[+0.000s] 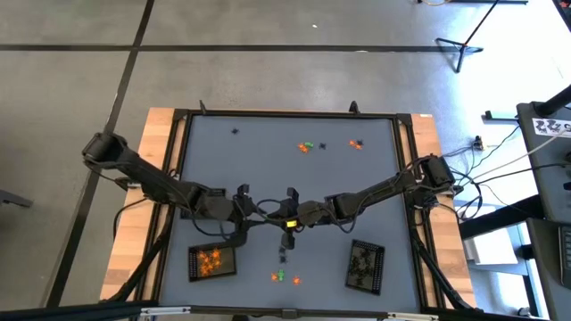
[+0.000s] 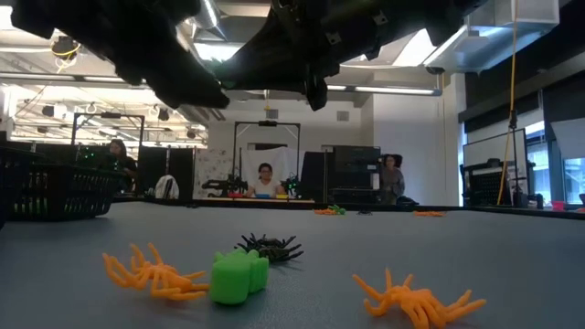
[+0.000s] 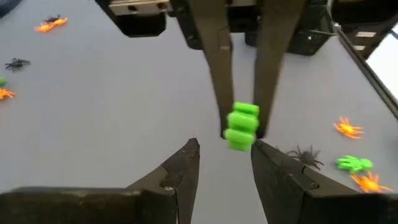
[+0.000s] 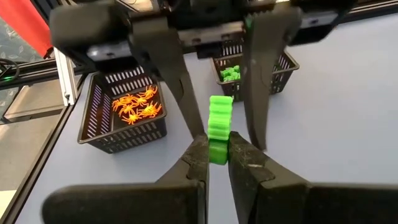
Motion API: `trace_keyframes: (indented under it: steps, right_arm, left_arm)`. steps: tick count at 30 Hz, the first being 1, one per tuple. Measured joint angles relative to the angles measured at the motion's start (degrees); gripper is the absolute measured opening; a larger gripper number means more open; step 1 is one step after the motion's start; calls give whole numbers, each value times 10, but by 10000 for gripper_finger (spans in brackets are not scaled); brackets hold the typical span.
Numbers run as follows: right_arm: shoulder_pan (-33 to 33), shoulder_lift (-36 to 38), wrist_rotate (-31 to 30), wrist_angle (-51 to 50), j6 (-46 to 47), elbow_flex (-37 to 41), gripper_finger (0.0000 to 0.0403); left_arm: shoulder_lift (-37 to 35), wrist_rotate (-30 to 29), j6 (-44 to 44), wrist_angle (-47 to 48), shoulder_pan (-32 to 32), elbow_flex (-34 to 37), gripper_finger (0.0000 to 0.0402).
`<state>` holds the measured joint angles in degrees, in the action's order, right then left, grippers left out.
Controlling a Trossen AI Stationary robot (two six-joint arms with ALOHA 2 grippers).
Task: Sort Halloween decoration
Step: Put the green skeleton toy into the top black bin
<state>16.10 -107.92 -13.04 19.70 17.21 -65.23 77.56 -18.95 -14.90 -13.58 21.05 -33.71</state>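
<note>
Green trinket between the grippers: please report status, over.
Right gripper shut on green trinket, mid-air. Left gripper open, fingers either side of it. Loose black spider on table below, not in the way.

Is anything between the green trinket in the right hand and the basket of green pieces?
Yes: the open left hand straddles the green trinket, and the basket of green pieces lies beyond it.

Both arms met mid-table, tips facing. Right end effector point(image 4: 217, 151) was pinched closed; left end effector point(image 3: 225, 155) had fingers parted.
</note>
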Motion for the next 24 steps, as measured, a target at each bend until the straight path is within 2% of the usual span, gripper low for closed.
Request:
trace_keyframes:
  steps: [14, 24]
  right_arm:
    - [1, 1, 4, -6, 0, 0, 33]
    - [1, 1, -2, -3, 0, 0, 33]
  left_arm:
    - [15, 4, 7, -37, 31, 0, 138]
    - [-23, -42, 20, -25, 39, 1, 137]
